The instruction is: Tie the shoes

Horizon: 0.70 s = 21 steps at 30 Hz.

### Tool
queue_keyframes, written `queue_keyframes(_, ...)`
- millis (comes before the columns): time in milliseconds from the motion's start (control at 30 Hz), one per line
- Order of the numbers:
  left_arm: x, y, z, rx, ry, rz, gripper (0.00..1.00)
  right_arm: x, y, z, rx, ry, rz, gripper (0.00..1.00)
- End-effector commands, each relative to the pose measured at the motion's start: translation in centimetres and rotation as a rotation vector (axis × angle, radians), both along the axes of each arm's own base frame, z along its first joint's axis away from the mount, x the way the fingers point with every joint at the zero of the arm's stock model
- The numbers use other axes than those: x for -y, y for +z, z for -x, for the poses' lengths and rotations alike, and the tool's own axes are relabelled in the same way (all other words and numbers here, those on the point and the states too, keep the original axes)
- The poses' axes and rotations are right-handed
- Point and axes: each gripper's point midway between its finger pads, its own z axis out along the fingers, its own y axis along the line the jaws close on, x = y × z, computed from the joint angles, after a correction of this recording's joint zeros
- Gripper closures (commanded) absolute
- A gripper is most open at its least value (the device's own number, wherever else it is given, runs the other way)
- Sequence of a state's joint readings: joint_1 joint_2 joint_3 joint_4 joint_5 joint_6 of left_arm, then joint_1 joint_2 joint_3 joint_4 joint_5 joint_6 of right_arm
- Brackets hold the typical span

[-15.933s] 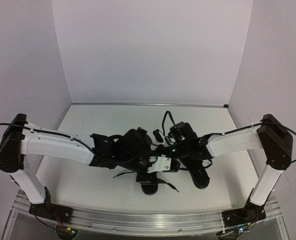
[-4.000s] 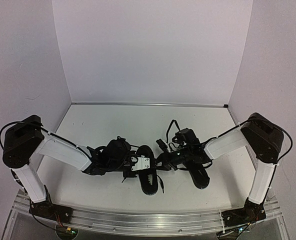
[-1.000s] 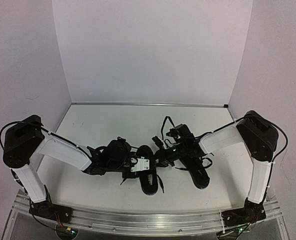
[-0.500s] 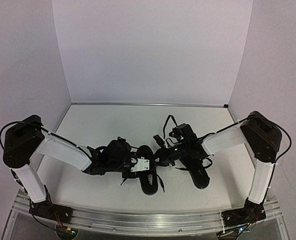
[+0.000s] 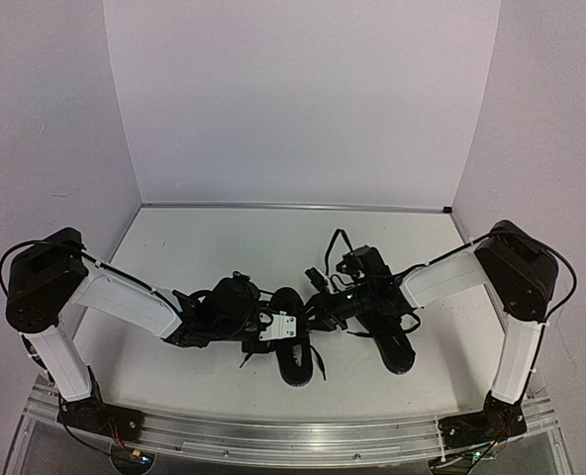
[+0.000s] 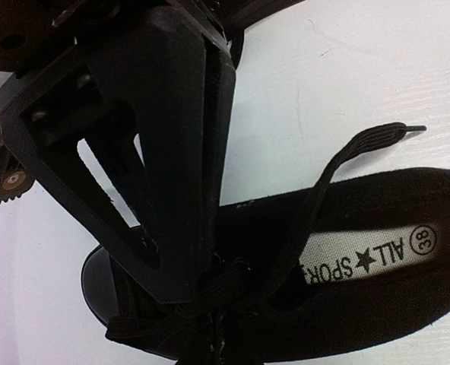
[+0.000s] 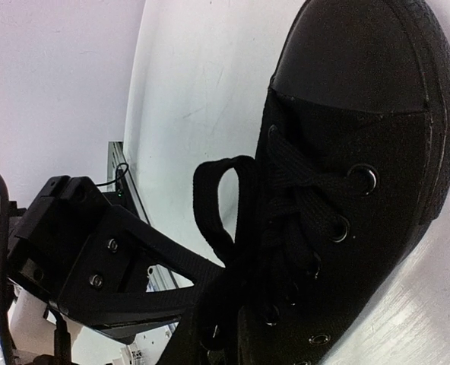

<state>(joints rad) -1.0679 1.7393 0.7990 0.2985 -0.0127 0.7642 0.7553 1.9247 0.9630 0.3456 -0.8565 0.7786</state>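
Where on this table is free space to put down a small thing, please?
Free: the table's far strip between the shoes and the back wall. Crowded: the middle, where left gripper and right gripper meet at the laces.

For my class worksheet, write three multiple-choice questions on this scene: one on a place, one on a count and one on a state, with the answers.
1. Where does the shoe with the white insole label lie?
A) at the left gripper
B) against the back wall
C) on the right arm's base

2. How many shoes are on the table?
A) one
B) two
C) three

3. How do the left gripper's fingers stand?
A) spread wide
B) shut
C) out of view

Answers:
1 A: the left wrist view shows the label right beside that gripper's fingers.
2 B: the top view shows the labelled shoe and the other shoe to its right.
3 B: the fingers meet at the laces with no gap.
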Motion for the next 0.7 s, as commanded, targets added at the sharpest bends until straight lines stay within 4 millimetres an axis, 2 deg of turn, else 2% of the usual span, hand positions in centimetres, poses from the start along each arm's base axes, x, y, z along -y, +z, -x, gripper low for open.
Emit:
queue_keyframes(0,1.4,2.1,-1.0,0.061,0.005,0.048,1.0,-0.2,0.6,-0.2,0.002,0.012,-0.028,0.78)
queue_keyframes(233,1.5,2.1,-1.0,0.061,0.002,0.051,1.0,-0.9,1.2,-0.3,0.002,0.032,-0.048,0.77)
queue_keyframes(367,1.6,2.2,-1.0,0.064,0.0,0.054,1.0,-1.0,0.8,-0.5,0.0,0.035,-0.039,0.77)
queue_keyframes(667,1.6,2.5,-1.0,0.07,0.0,0.058,1.0,-1.5,0.8,-0.6,0.007,0.05,-0.022,0.81)
